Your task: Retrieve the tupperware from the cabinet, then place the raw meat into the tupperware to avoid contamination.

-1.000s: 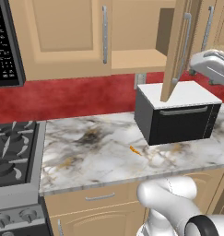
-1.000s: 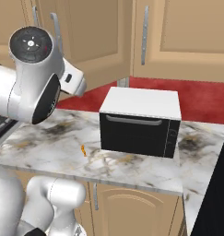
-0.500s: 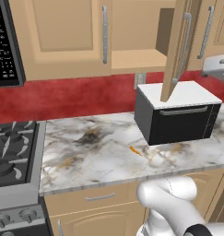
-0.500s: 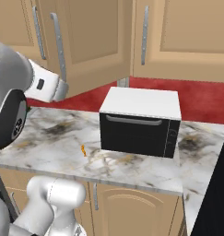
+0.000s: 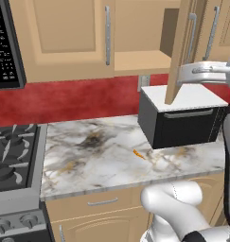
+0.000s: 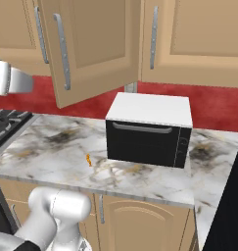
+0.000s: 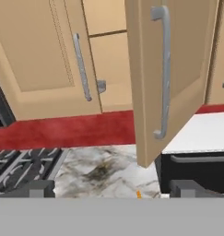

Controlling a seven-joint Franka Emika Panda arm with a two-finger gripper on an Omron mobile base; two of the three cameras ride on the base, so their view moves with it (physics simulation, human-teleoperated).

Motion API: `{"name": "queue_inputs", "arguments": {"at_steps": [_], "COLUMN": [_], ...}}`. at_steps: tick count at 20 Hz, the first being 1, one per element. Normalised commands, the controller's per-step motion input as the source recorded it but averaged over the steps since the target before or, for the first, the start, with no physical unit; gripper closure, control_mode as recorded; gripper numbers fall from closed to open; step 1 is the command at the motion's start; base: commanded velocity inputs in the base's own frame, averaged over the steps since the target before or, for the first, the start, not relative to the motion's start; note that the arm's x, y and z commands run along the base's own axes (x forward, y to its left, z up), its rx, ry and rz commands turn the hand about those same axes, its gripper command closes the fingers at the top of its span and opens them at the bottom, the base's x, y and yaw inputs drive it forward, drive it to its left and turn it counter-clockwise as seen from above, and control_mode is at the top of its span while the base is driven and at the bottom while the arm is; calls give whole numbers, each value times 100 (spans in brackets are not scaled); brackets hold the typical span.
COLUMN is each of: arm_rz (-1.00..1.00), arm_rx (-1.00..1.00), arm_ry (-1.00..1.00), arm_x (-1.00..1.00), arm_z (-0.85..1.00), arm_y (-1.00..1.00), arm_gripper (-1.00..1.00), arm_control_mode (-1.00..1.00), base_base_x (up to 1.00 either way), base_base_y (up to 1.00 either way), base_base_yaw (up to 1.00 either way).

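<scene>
The light-tan wooden wall cabinet [image 5: 135, 61] with panelled doors and vertical silver bar handles hangs above the white-and-grey marbled stone counter [image 5: 97, 156]. Its right-hand door [image 6: 91, 49] stands swung open, edge-on in the left base view, with its lower corner over the black box appliance with a white top [image 5: 180, 116] that sits on the counter below the cabinet. Its left-hand door [image 5: 64, 33] is closed. Through the opening a plain wooden shelf [image 5: 140, 59] shows inside the cabinet. In the hand view a small grey object [image 7: 101, 86] sits on that shelf just past the closed door's handle; it is too small to tell whether it is the tupperware.

The raw meat [image 5: 138, 154], a tiny thin orange-red sliver, lies on the counter below the cabinet, just beside the front left corner of the black appliance and apart from it. It also shows in the right base view [image 6: 88, 160] and at the bottom of the hand view [image 7: 138, 194].

The gripper [image 7: 111, 188] looks towards the cabinet from out in front of it, level with the open door's lower edge. Its two dark finger tips [image 7: 39, 188] rise well apart at the bottom of the hand view; the jaws are released wide and nothing lies between them.

A dark gas stove [image 5: 12, 151] adjoins the counter below and to the left of the cabinet, against a red wall [image 5: 78, 97].
</scene>
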Motion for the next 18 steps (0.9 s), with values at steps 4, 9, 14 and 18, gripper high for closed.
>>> {"name": "queue_inputs", "arguments": {"at_steps": [4,9,14,18], "arm_rz": [-4,0,1,6], "arm_rx": [-25,-39,-43,-39], "arm_ry": [17,23,14,13], "arm_x": [27,60,50,48], "arm_z": [0,-10,-14,-24], "arm_y": [43,27,9,0], "arm_gripper": [-100,-100,-100,-100], "arm_control_mode": [-100,-100,-100,-100], "base_base_x": [0,0,0,0], "base_base_y": [0,0,0,0], "base_base_yaw": [0,0,0,0]}}
